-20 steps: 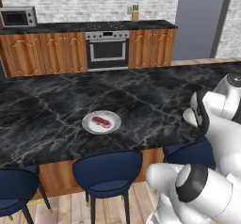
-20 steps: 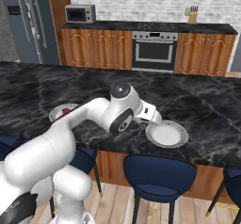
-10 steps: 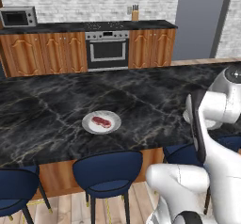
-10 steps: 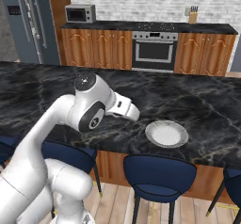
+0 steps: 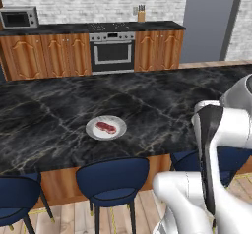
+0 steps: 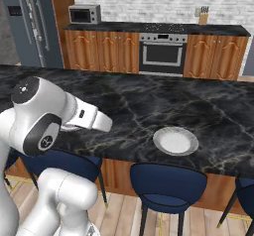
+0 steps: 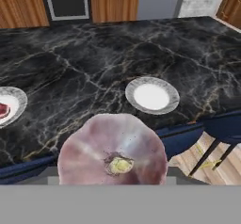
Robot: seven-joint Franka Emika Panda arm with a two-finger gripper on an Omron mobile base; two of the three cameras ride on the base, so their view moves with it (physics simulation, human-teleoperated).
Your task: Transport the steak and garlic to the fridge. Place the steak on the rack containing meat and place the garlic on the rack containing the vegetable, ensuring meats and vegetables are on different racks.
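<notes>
The garlic [image 7: 113, 150], a pale pink-white bulb, looms large at the bottom of the hand view, and my gripper [image 7: 113, 177] is shut on it; the bulb hides the fingertips. It hangs over the near edge of the black marble island [image 7: 94, 63]. The steak [image 5: 106, 127] lies on a round pale plate [image 5: 93, 132] on the island's near side, and shows again at the hand view's left edge as the steak [image 7: 3, 109]. The slate-grey fridge [image 6: 31, 24] stands at the far left, beyond the island.
An empty pale plate [image 6: 175, 141] sits on the island to the right of my arm [image 6: 44, 116]. Blue stools [image 6: 166, 183] line the island's near side. Past the island are a steel oven [image 6: 159, 54], a microwave [image 6: 84, 14] and wooden cabinets.
My arm has pulled back from the empty plate and swung left and toward me, folding close to the base. The plates and the steak have not moved.
</notes>
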